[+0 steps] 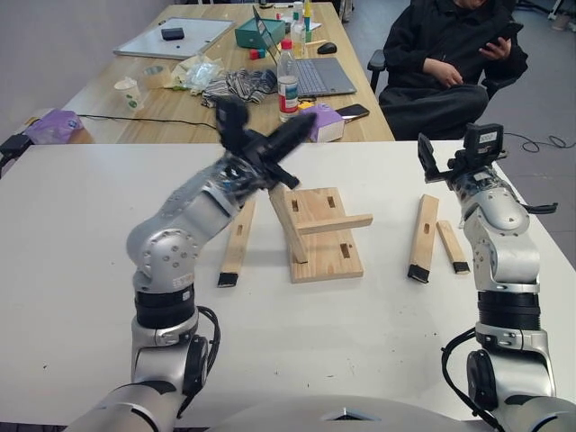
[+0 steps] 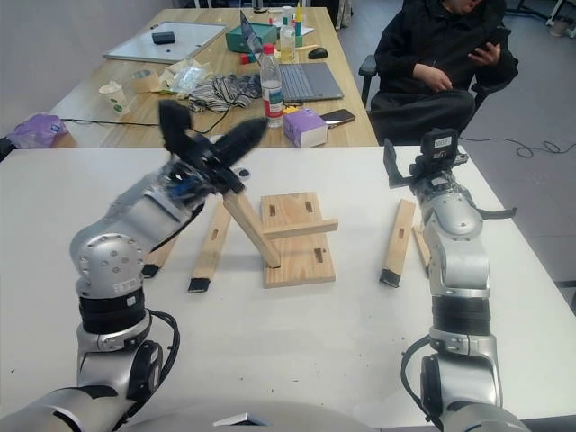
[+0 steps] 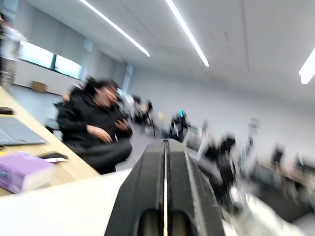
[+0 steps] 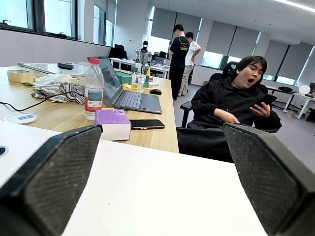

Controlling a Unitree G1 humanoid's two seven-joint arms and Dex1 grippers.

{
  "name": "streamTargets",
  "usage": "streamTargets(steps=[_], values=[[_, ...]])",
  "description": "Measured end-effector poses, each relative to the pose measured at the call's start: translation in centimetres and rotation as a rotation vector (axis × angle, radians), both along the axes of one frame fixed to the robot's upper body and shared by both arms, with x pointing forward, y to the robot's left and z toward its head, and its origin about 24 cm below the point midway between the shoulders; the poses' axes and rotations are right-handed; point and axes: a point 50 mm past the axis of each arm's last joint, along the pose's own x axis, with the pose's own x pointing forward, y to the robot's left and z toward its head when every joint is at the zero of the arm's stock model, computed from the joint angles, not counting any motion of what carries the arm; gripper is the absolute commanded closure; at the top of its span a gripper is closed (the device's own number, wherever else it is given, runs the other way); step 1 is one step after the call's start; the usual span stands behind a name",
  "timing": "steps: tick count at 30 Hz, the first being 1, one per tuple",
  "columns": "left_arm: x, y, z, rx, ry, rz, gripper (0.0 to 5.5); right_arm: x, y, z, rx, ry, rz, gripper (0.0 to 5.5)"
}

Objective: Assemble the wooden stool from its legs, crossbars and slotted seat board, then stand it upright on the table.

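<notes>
The slotted seat board (image 1: 331,259) lies flat at the table's middle. A wooden leg (image 1: 290,225) stands slanted in it, with a crossbar (image 1: 337,222) sticking out to the right. My left gripper (image 1: 293,133) hovers just above the leg's top end, pointing up and to the right. Its fingers (image 3: 147,182) are pressed together with nothing between them. One loose leg (image 1: 238,243) lies left of the board, another leg (image 1: 423,236) and a shorter bar (image 1: 453,246) lie to its right. My right gripper (image 1: 430,160) is raised behind those two, open and empty, its pads (image 4: 59,182) wide apart.
A further wooden piece (image 2: 162,256) lies partly under my left arm. Behind the white table (image 1: 81,270) stands a wooden desk with a water bottle (image 1: 287,81), a laptop (image 1: 310,72) and a purple box (image 1: 326,123). A seated person with a phone is at the back right.
</notes>
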Motion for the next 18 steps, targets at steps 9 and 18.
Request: streamTargets(steps=[9,18], values=[[1.4,11.4,-14.0,0.719,0.664,0.616,4.17,-0.3,-0.5,-0.4,0.014,0.009,-0.024,0.99],[0.3,12.2,-17.5,0.762,0.766,0.531,2.69,-0.3,-0.4,-0.6,0.013,0.017,-0.021,0.99]])
